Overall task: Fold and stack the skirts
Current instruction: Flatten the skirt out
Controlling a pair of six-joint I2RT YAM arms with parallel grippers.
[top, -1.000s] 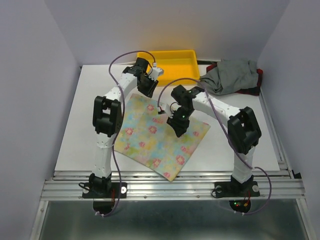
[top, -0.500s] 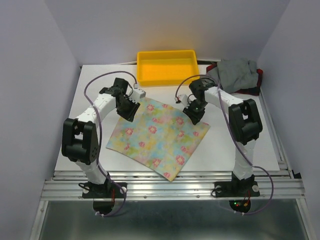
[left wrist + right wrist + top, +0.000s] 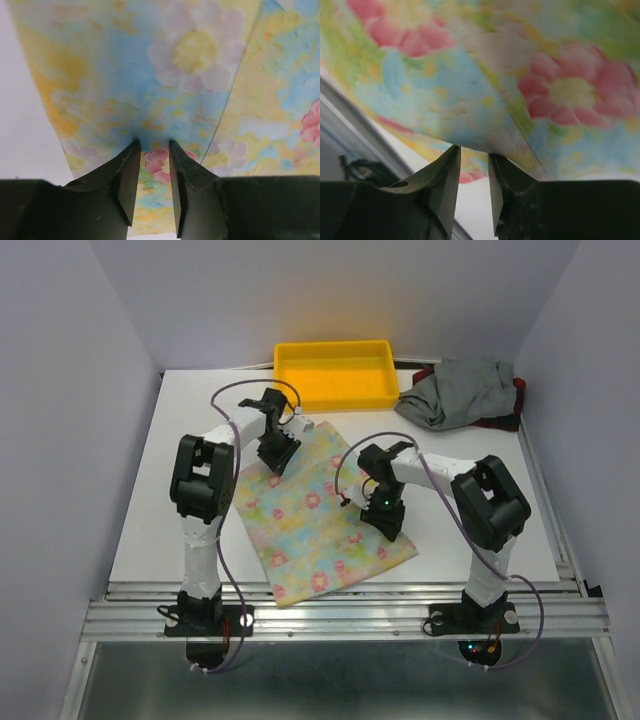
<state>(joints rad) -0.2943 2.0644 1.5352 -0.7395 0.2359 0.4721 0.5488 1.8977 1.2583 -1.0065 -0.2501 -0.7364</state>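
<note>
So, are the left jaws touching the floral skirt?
Touching. The left wrist view shows the floral skirt pinched between the left gripper's jaws.

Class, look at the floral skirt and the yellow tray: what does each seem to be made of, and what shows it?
The floral skirt: thin matte printed cloth, likely woven; it creases and lies limp. The yellow tray: probably moulded plastic, smooth, slightly glossy; stiff walls, even colour.

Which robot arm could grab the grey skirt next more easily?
Right, probably: the grey skirt lies in the far right corner, on that arm's side. The left tool is farther away. Both it and the right tool pinch the floral skirt, though.
</note>
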